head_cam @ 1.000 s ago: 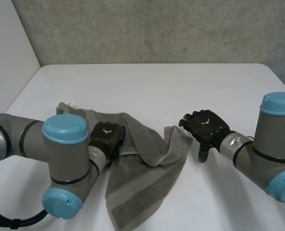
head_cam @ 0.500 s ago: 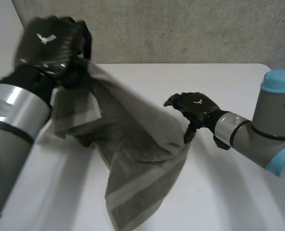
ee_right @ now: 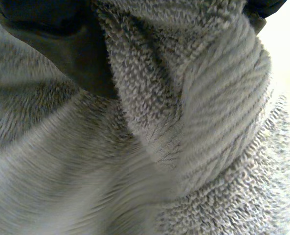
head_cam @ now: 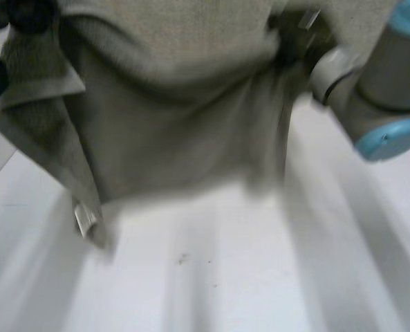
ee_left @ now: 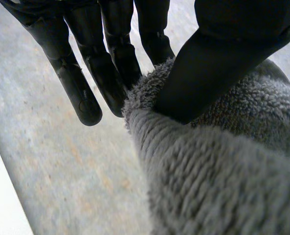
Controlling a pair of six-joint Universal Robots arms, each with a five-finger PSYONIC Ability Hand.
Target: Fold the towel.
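Hanging nearest you in the head view: one grey towel [head_cam: 177, 138], raised off the tabletop and stretched as a sheet between both hands. Its upper edge is high and its lower hem loose, with a small pale tab [head_cam: 85, 218] at its lower left corner. You hold it this way, by my judgement, to open it out flat before any fold is laid.

Left hand [ee_left: 110, 58]: at the towel's upper left corner. Fingers [ee_left: 81, 93] straight and barely spread. Thumb [ee_left: 208, 73] presses the towel's rolled edge against them. It is a pinch grip, with nothing else held.

Right hand [ee_right: 61, 44]: at the upper right corner, closed on a bunched ridge of cloth that runs through its grasp. Most of it is buried in pile, so treat the grip as firm by judgement only, from the weight hanging off it.

Right arm [head_cam: 370, 90]: grey joint, light-blue cap, reaching in beside the sheet.

Tabletop [head_cam: 225, 277]: white, farthest, below the hem, which appears to hang apart from it. Fold not yet begun.
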